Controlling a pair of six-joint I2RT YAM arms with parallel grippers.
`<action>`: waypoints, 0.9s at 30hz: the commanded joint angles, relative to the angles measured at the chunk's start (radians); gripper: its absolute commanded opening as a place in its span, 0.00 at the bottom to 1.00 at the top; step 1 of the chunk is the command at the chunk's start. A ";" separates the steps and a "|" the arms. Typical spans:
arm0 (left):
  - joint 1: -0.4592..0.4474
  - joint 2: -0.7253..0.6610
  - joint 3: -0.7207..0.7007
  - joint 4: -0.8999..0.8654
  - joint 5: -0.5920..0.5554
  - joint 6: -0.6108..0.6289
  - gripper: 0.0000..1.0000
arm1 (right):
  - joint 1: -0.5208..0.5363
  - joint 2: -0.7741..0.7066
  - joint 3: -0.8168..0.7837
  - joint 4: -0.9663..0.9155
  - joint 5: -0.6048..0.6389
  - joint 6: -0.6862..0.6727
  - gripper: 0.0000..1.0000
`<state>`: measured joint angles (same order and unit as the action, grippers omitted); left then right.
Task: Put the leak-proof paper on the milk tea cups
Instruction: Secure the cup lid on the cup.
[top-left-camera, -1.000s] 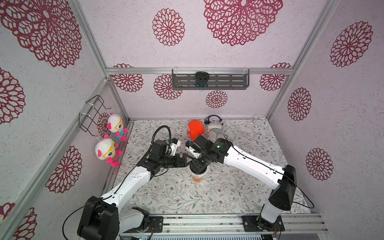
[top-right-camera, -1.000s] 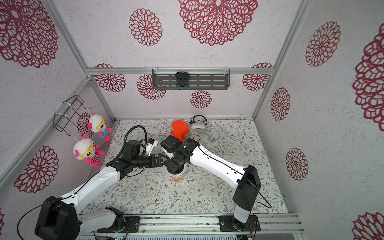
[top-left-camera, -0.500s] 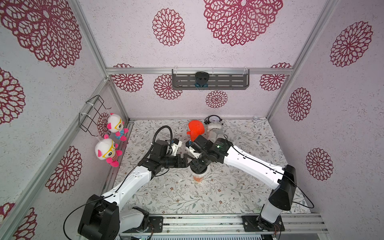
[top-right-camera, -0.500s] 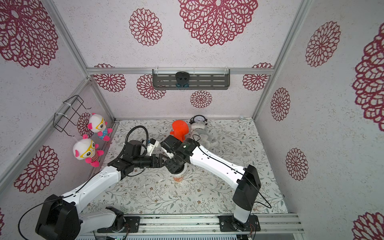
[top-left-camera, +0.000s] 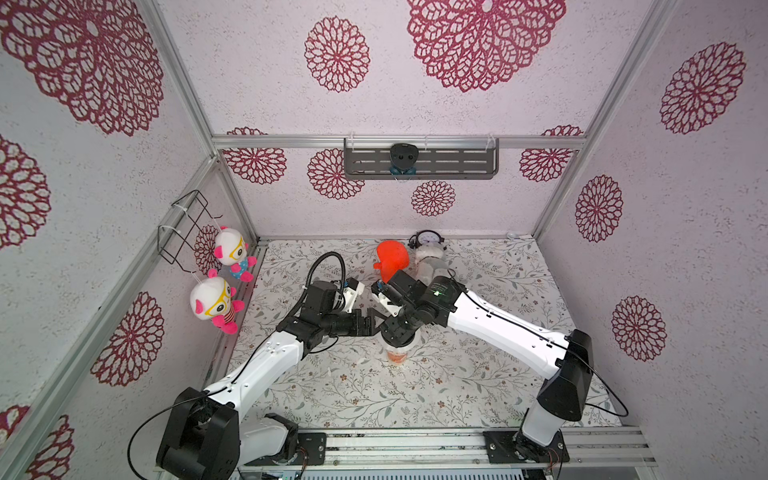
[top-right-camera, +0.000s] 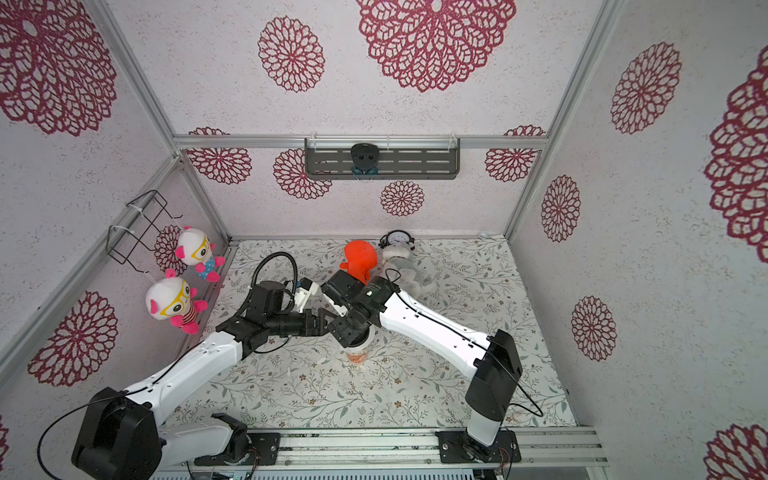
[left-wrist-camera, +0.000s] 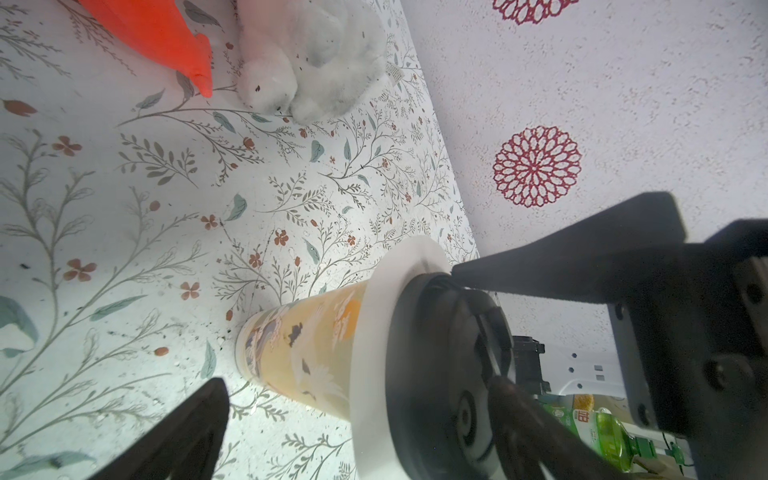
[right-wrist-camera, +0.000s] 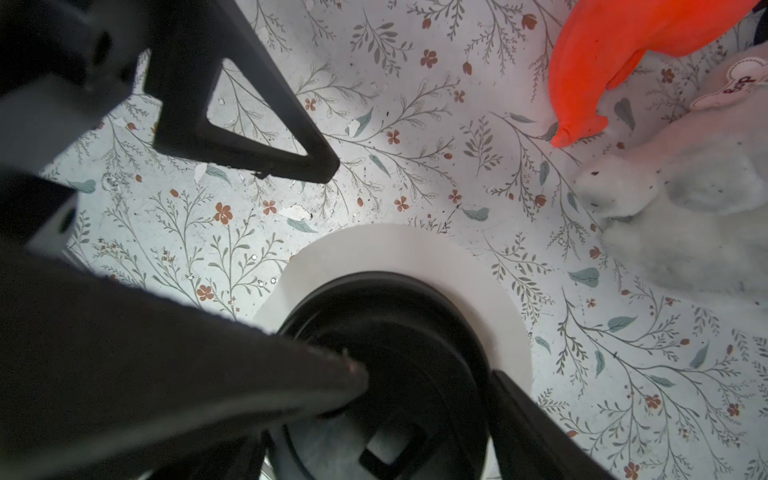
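The left claw (top-left-camera: 371, 325) is spread wide and empty. It is levelled at the upper part of the milk tea cup (left-wrist-camera: 299, 353) from just beside it and touches nothing that shows. It is probably placed there to steady so tall a cup against a push from above. The cup stands upright on the desk (top-left-camera: 478, 386). The leak-proof paper (right-wrist-camera: 395, 249) lies flat across its mouth with its margin jutting out all round, pinned under a black lid (right-wrist-camera: 395, 324), probably so the lid seals against it. The right claw (right-wrist-camera: 424, 376) hangs straight above the lid, one jaw at each side of the rim. Whether it pinches the lid or merely brackets it cannot be told. The paper sits directly below this claw, with the lid between them.
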<state>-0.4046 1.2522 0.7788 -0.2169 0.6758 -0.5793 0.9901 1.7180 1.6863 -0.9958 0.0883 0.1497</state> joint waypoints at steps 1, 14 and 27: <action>-0.007 -0.007 0.030 -0.004 0.000 0.015 1.00 | -0.004 -0.046 0.009 -0.032 0.037 -0.013 0.83; -0.006 0.021 0.045 -0.018 0.004 0.026 1.00 | -0.003 -0.060 0.004 -0.034 0.033 -0.023 0.90; -0.005 0.019 0.039 -0.011 0.001 0.030 0.98 | -0.004 -0.072 0.015 -0.041 0.018 -0.019 0.99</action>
<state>-0.4061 1.2655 0.7998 -0.2306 0.6758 -0.5682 0.9894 1.7092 1.6863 -1.0199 0.1017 0.1390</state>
